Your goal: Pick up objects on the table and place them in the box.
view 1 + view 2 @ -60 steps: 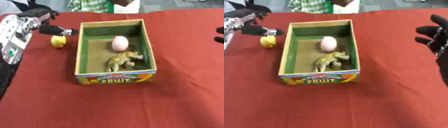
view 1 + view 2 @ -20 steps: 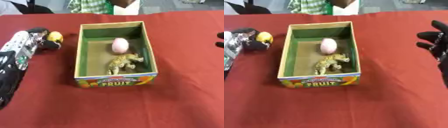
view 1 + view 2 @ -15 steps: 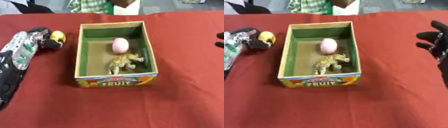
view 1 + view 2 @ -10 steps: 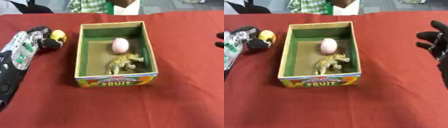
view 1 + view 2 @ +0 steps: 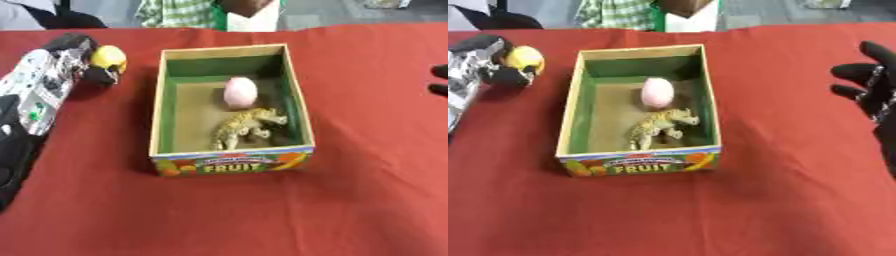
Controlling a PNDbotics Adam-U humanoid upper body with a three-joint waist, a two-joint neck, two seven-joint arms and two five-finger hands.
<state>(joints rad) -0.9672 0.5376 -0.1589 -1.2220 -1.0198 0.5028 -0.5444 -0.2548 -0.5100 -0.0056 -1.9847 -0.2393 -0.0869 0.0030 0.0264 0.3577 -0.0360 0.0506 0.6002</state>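
Red cloth over the desk (image 5: pixel 367 200), smooth and matte, filling nearly the whole view. At centre, an oblong cardboard box (image 5: pixel 160 125) with an open top, tan rim, green inner walls, brownish floor, and a printed front panel reading FRUIT with coloured fruit shapes. Inside, toward 12 o'clock of the box floor, a pale pink egg-shaped thing (image 5: pixel 240 91), smooth and rounded. Just below it, toward 5 o'clock, a tan spotted four-legged toy animal (image 5: pixel 245 127), lying slantwise, head toward the right wall, apparently touching or nearly touching the egg shape.

At 10 o'clock from the box, outside it and well apart from its left wall, a small rounded yellow object (image 5: pixel 108 56), glossy, with a dark patch on its lower side. Left hand (image 5: pixel 80 57) entering from the left edge on a silver-and-black forearm, dark fingers curled around the yellow object and pinching it from the left and beneath; whether lifted or resting on the cloth, cannot tell.

At 3 o'clock, near the right edge, right hand (image 5: pixel 875 82), black, fingers spread and relaxed, empty, well apart from the box.

Along the far edge at 12 o'clock, a strip of green checked fabric (image 5: pixel 175 12) and a white boxy shape (image 5: pixel 249 21) beyond the cloth.
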